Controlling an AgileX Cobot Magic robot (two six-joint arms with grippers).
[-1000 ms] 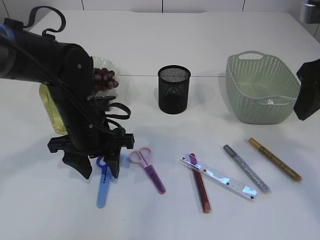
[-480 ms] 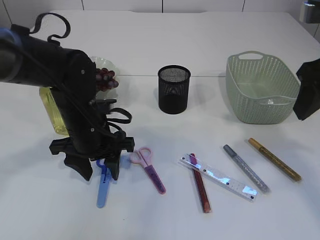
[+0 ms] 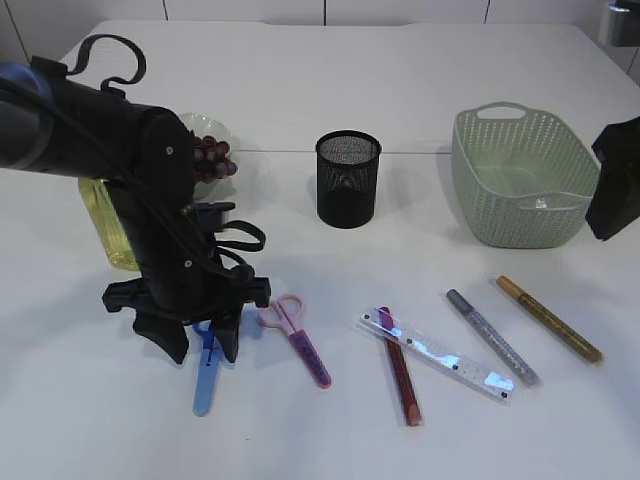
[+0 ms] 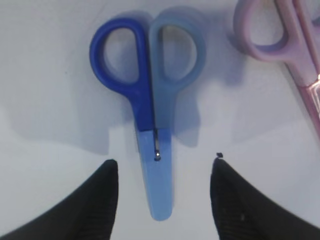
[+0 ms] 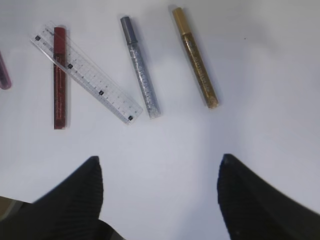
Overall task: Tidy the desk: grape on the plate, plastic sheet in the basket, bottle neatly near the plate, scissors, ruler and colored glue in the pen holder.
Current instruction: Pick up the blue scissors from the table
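Exterior view: left gripper [image 3: 200, 345] sits low in the lower left of the frame, jaws apart and straddling the blue scissors [image 3: 206, 370], which lie flat on the white desk [image 3: 330, 440]. Left wrist view confirms: blue scissors [image 4: 150, 115] centred, handles toward the top of the frame, closed blade reaching down between the two fingertips [image 4: 102, 190]; nothing held. Pink scissors [image 3: 297, 336] lie just right of the blue pair, apart from them. Lower centre: clear ruler [image 3: 437, 354] lies across the red glue pen [image 3: 400, 378]; silver glue pen [image 3: 491, 336] and gold glue pen [image 3: 550, 318] lie further right, each separate. Mesh pen holder [image 3: 348, 178] stands upright at centre; green basket [image 3: 523, 175] at upper right. Behind the left arm, grapes [image 3: 212, 157] rest on a plate [image 3: 222, 133], and a yellow bottle [image 3: 103, 225] is partly hidden. Right wrist view: right gripper [image 5: 160, 200] hangs above the desk with jaws wide, empty, pens and ruler at the top of the frame.
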